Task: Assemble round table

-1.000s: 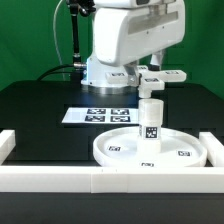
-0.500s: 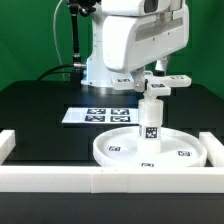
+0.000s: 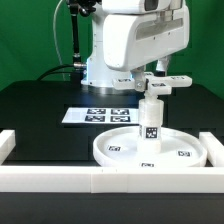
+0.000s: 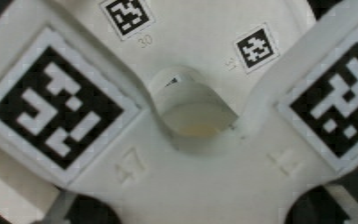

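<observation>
The large round rimmed disc lies flat on the black table. The short post stands upright at its middle. My gripper is shut on the flat base piece and holds it level right over the post's top. I cannot tell whether they touch. In the wrist view the base piece fills the frame, with two large tags and the post's round top showing between them. My gripper is closed on its edges, and the fingers show only as dark corners.
The marker board lies behind the disc, toward the robot's base. A long white border rail runs along the near edge, with raised ends at the exterior view's left and right.
The arm has come down a little with the base piece, bringing it closer to the post's top. In the last half second nothing has moved.
</observation>
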{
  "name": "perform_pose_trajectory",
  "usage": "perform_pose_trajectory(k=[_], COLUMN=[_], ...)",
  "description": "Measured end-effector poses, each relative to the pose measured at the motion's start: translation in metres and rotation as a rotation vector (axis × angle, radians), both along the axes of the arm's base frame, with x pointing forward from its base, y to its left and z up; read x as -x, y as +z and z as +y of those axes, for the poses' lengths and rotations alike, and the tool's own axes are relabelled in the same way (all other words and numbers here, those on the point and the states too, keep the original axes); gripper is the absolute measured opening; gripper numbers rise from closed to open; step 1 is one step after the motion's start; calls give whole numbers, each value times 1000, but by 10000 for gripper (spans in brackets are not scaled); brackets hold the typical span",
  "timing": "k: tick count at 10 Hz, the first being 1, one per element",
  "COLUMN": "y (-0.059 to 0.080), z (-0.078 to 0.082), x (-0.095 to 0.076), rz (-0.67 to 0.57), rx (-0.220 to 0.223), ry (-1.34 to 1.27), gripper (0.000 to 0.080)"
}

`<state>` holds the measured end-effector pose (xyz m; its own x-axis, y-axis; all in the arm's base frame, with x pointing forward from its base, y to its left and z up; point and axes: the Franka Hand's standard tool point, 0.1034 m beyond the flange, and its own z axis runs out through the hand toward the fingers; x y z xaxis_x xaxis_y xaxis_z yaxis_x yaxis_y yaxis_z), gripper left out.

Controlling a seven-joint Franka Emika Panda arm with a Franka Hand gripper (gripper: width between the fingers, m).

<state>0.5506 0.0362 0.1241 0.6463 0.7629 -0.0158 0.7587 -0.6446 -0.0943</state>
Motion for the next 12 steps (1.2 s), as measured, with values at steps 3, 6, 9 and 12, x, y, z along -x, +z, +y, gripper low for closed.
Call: perform_pose_trajectory(k=[3, 6, 9, 12], y=[-1, -6, -14, -18], z=[1, 0, -1, -3], x=[5, 5, 6, 5], rz=[7, 12, 24, 18], rx=[1, 0, -2, -3], ry=[2, 2, 6, 2], gripper=[443, 443, 443, 443])
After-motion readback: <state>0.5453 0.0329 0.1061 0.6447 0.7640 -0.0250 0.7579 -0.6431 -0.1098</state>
